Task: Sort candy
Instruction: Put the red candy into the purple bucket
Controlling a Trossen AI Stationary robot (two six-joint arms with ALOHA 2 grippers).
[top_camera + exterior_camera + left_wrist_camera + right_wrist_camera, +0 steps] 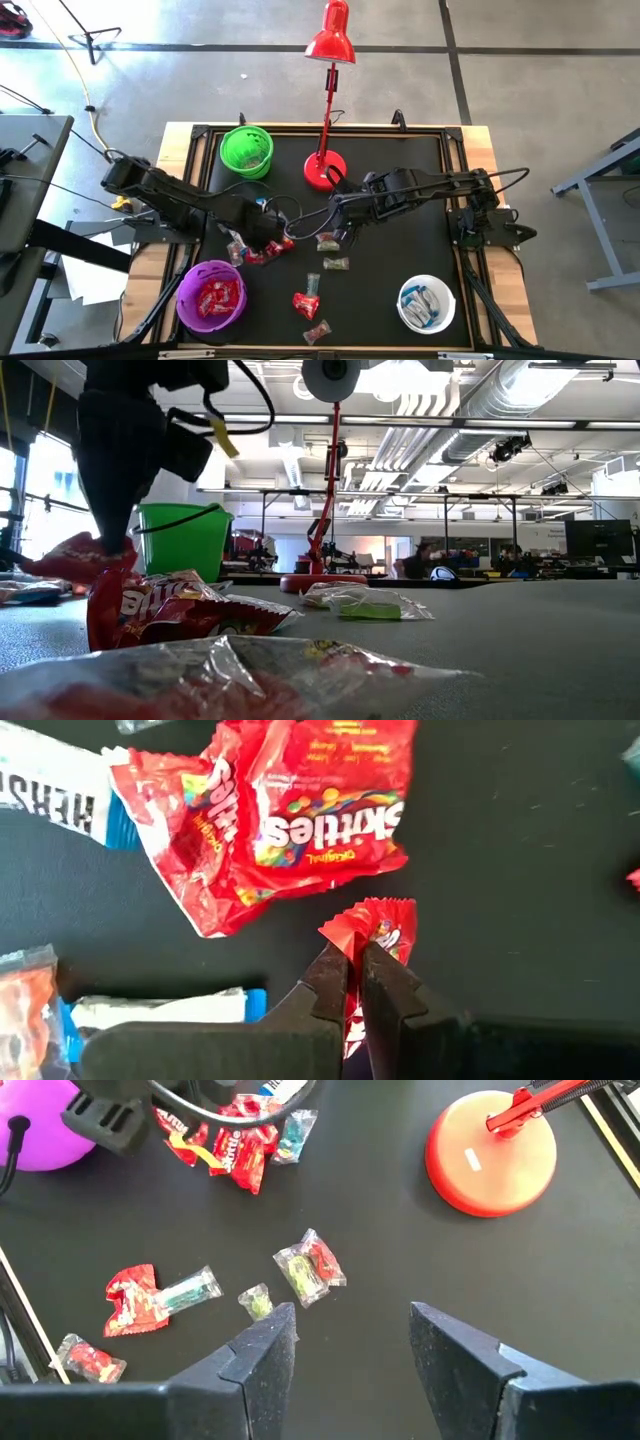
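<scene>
My left gripper [357,952] points down over a cluster of candy at the mat's left middle [262,238] and is shut on a small red candy packet [378,925]. Under it a larger red packet [300,810] lies flat on the mat, with a blue-and-white candy [55,800] beside it. My right gripper [350,1330] hangs open above the mat's middle [335,228], over clear greenish candies [310,1270] and touching nothing. More red candies [306,303] lie near the front edge. My left gripper pinches the small red packet between its two fingers [330,982], coming from above and pointing down. A crimped end of the wrapper [385,915] sticks out past the fingertips. In the low view the packet [70,557] hangs at the fingertips above the mat.
A purple bowl [190,310] with red candies stands at the front left, a white bowl [405,318] with blue-and-white candies at the front right, and a green bowl [246,151] at the back left. A red desk lamp's base [324,172] stands at the back middle.
</scene>
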